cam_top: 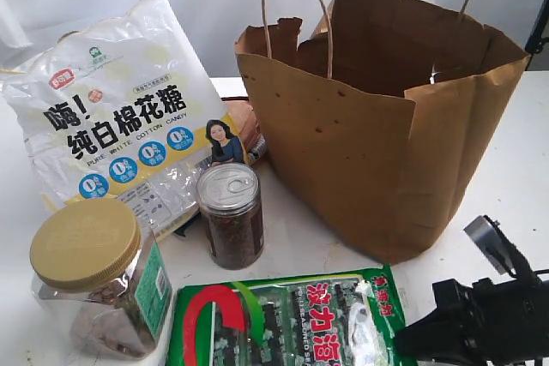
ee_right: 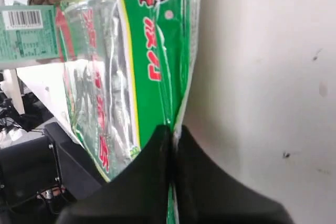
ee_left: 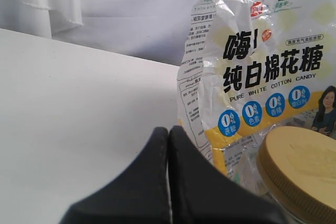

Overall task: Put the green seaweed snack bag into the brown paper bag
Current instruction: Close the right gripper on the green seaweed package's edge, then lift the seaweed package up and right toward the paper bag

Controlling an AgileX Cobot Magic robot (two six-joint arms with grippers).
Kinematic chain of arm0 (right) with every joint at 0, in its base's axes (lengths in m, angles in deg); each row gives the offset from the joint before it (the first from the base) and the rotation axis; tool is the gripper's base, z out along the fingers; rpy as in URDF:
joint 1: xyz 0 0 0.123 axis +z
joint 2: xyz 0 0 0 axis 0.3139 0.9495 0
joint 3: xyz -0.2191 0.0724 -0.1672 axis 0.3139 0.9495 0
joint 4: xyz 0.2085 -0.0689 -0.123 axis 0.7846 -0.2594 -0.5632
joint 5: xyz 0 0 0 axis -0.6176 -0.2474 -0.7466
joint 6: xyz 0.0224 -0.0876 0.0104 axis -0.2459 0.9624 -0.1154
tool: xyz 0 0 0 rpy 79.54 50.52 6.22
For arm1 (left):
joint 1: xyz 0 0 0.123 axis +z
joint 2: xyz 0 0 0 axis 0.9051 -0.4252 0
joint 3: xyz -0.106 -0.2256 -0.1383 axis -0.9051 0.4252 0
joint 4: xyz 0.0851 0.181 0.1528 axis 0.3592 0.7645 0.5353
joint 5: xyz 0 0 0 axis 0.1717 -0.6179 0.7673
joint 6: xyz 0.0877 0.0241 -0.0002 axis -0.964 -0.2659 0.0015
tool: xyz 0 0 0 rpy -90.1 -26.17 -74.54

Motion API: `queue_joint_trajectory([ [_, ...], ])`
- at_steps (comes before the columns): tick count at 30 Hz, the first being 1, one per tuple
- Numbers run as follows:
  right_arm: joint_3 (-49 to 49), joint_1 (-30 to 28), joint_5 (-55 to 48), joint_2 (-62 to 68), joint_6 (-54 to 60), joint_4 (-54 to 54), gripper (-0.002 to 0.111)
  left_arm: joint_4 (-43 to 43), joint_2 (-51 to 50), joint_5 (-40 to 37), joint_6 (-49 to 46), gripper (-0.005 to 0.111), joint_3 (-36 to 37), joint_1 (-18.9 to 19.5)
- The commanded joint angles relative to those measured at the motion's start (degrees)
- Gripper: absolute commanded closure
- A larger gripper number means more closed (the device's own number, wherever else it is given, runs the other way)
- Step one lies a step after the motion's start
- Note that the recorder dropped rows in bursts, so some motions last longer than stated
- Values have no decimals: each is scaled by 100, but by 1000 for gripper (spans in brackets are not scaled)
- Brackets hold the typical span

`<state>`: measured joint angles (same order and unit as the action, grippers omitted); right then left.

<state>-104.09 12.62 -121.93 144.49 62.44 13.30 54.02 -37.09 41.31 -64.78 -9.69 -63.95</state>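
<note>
- While the green seaweed snack bag [cam_top: 283, 323] lies printed side up at the front edge of the worktop [cam_top: 515, 169], we see the right end effector [ee_right: 172, 129] clamped on its right-hand edge.
- Its two black fingers [ee_right: 136, 182] are pressed together, and a sliver of green film shows between them in the right wrist view.
- We cannot tell whether the gripped edge is raised off the worktop or rests on it.
- The brown paper bag [cam_top: 377, 152] stands upright behind the snack bag and a little to the right. Its mouth is open, its rim is torn and uneven, and its cord handles stand up.
- We see the snack bag wholly outside the paper bag, with its upper right corner close to the paper bag's foot.
- A small jar [cam_top: 230, 216] with a pull-tab lid stands just behind the snack bag and left of the paper bag.
- A large jar [cam_top: 90, 276] with a yellow screw lid stands at the snack bag's left end.
- A white candy bag [cam_top: 111, 117] with blue circles leans behind both jars.
- The left end effector [ee_left: 168, 132] has its fingertips closed against each other with nothing between them.
- In the left wrist view it points towards the candy bag and the large jar's lid. We cannot find it in the exterior view.
</note>
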Motion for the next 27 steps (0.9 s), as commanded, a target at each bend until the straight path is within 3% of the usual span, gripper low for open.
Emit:
queue_joint_trajectory([
  [1,78,2,-91,-1101,-812,-681,108,22,28,41,-7,107,25,20],
  [7,-62,2,-294,-2730,-1809,-1017,108,22,28,41,-7,107,25,20],
  [14,-1086,2,-949,-4636,-3867,-2919,108,22,28,41,-7,107,25,20],
  [22,-1677,2,-1489,-5276,-4324,-3512,108,22,28,41,-7,107,25,20],
  [27,-1908,2,-1081,-5446,-4352,-3582,108,22,28,41,-7,107,25,20],
])
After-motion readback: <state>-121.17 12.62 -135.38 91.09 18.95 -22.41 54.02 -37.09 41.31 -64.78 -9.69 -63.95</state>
